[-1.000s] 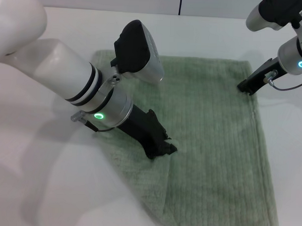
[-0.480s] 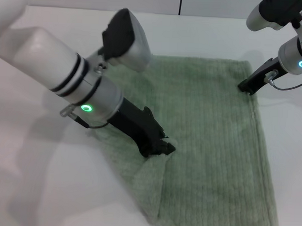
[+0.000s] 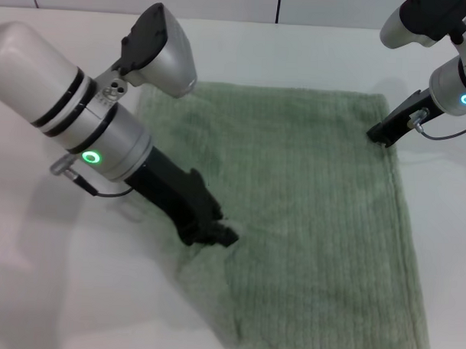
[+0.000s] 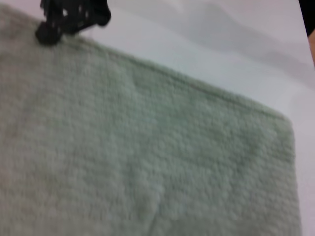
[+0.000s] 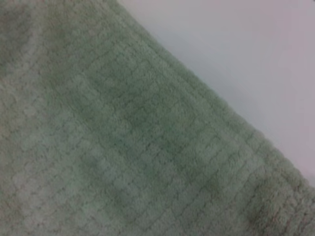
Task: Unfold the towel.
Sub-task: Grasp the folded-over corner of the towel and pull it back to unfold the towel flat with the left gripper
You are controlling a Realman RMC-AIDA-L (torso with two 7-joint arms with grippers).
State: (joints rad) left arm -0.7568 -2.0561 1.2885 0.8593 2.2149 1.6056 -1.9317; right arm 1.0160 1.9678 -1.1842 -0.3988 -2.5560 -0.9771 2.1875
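Observation:
The pale sage-green towel (image 3: 316, 208) lies spread on the white table (image 3: 37, 290) and reaches the near edge of the head view. My left gripper (image 3: 214, 235) is raised at the towel's near-left side, shut on a fold of the cloth, which bunches at its tip. My right gripper (image 3: 378, 135) rests at the towel's far right corner. The left wrist view shows ribbed towel (image 4: 147, 157), its edge, and the right gripper (image 4: 71, 17) farther off. The right wrist view shows towel pile (image 5: 123, 137) and its edge.
Bare white table surrounds the towel on the left, on the far side (image 3: 314, 55) and on the right. A dark vertical seam (image 3: 279, 8) runs down the back wall.
My left gripper has moved left and slightly towards me, dragging the towel's near-left fold with it. The right arm has not moved.

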